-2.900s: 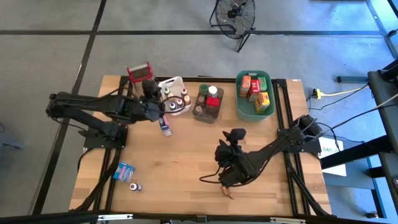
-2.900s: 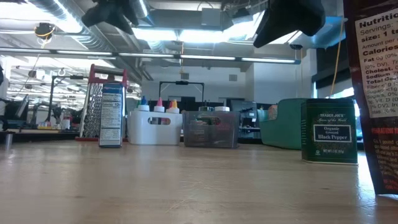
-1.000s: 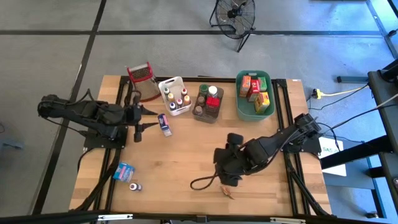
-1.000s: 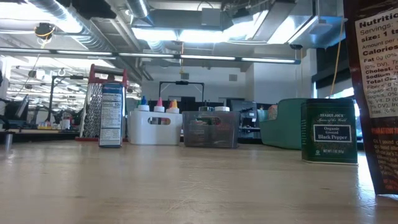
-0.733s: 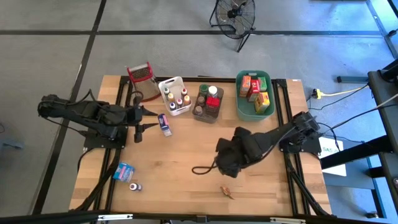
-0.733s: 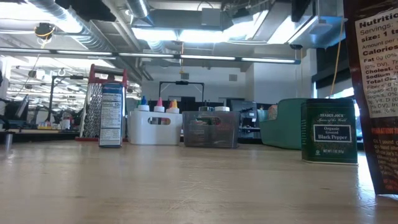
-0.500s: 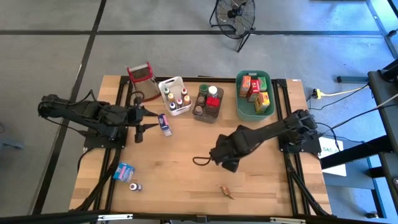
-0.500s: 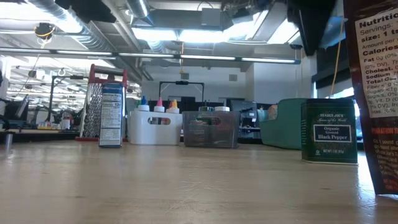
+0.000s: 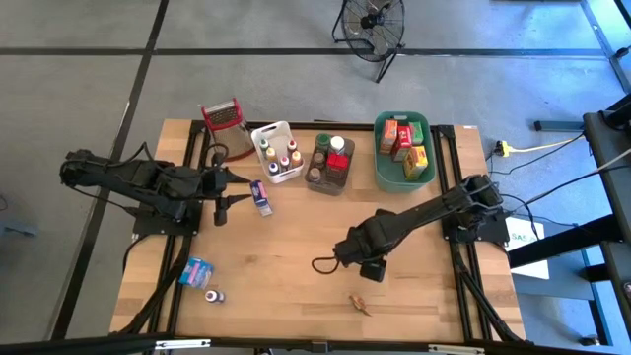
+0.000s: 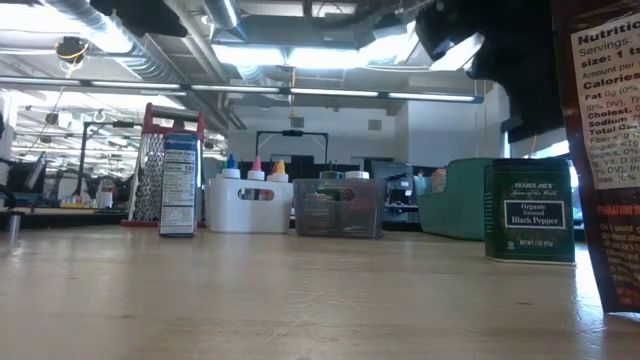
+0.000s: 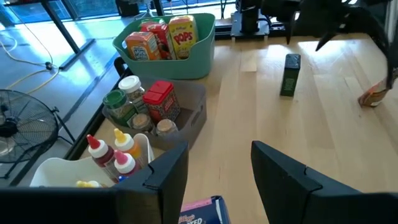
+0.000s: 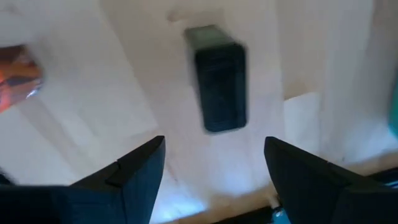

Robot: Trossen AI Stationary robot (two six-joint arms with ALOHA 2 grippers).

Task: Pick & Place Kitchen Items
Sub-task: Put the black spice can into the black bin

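- My right gripper [image 9: 353, 258] hangs over the table's lower centre in the high view, jaws spread wide with nothing between them.
- Under it stands the black pepper tin [image 12: 220, 78]; the right wrist view looks down on its dark top, blurred, beyond the open fingers [image 12: 135, 167].
- The same tin [image 10: 530, 212] stands upright in the low view at right, long axis vertical, label facing that camera. In the left wrist view it [image 11: 290, 75] stands alone on bare wood at upper right.
- My left gripper [image 9: 223, 193] waits at centre left of the high view, jaws partly open and empty.
- Just right of it a small blue and pink box [image 9: 260, 197] stands on end; the low view shows it [image 10: 179, 186] upright at left, nutrition panel to the camera.
- At lower left of the high view a light blue box [image 9: 198, 271] lies flat, long axis slanting, with a tiny bottle [image 9: 214, 296] near it.
- A small brown and orange packet [image 9: 361, 305] stands upright at lower centre.
- Across the upper frame: white tub [image 9: 285, 131], brown tub [image 9: 347, 177], green tub [image 9: 381, 158], all holding items.
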